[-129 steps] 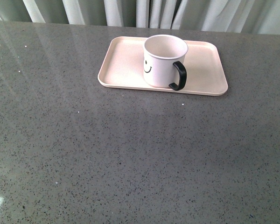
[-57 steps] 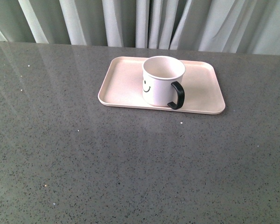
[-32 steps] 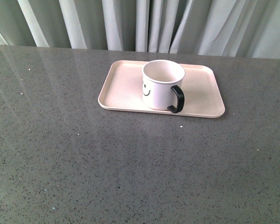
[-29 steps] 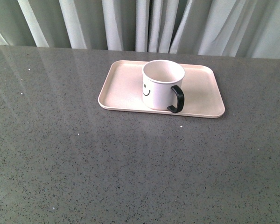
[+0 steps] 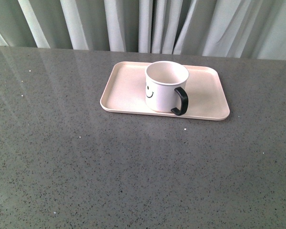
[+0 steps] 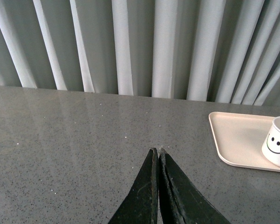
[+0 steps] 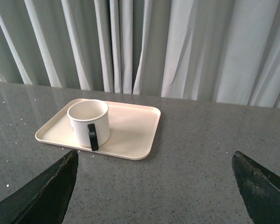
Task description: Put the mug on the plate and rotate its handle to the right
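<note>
Right now the mug stands upright on the plate, close to the plate's near rim. Its black handle sticks out to the right and a bit toward the robot, so I think the turn is nearly done but not all the way.

The left gripper has its two jaws pressed together with nothing between them. The mug is well ahead of these jaws and off toward the right arm's side, far from touching. The right gripper has its jaws spread wide and holds nothing. The mug and plate sit ahead of these open jaws, well apart from them, and nearer one jaw than the other.

What could go wrong? If the right jaws go in to turn the handle more, one jaw could bump the mug's side and shove it over the low rim onto the table. A hard push could also slide the whole plate. A pull on the handle alone could tip the mug.

No words or brand names show anywhere. The only mark is a black smiley face on the mug.
</note>
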{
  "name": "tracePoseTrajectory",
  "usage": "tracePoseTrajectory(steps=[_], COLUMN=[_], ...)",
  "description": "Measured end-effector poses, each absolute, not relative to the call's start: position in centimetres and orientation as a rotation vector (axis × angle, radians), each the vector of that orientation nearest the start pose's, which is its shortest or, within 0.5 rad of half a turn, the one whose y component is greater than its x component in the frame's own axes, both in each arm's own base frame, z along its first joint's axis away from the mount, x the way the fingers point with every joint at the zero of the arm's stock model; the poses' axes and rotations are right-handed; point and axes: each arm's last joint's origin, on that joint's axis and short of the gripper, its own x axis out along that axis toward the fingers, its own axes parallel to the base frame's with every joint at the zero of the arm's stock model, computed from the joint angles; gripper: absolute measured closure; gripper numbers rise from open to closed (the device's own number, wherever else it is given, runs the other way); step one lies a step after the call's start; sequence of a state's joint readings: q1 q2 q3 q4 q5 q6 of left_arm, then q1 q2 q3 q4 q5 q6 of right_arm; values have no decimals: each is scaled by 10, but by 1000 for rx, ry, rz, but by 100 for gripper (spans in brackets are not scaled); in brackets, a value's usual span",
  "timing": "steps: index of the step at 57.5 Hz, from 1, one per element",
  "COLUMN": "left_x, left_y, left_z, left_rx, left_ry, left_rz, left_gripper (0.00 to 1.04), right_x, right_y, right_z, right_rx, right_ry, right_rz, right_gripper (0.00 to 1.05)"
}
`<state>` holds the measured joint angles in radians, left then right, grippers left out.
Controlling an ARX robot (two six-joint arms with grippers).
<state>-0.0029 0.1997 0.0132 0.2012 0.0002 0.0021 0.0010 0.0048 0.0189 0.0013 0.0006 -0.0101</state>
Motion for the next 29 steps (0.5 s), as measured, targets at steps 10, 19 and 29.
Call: tracePoseTrajectory(steps=[10,19,29], left_x=[101,98,98], left_y=[0,0,0], left_z=[166,167,167], left_rx=[2,2,2], left_ry=[20,4,3], left_rz=[-3,-3,-3], left_gripper=[103,103,77], right_x=[97,97,97], right_y=[0,0,0], right_z=[170,170,170], right_rx=[-10,-10,-10], right_ry=[-15,-15,-15], right_rz=[0,1,0], right_gripper=[9,9,9])
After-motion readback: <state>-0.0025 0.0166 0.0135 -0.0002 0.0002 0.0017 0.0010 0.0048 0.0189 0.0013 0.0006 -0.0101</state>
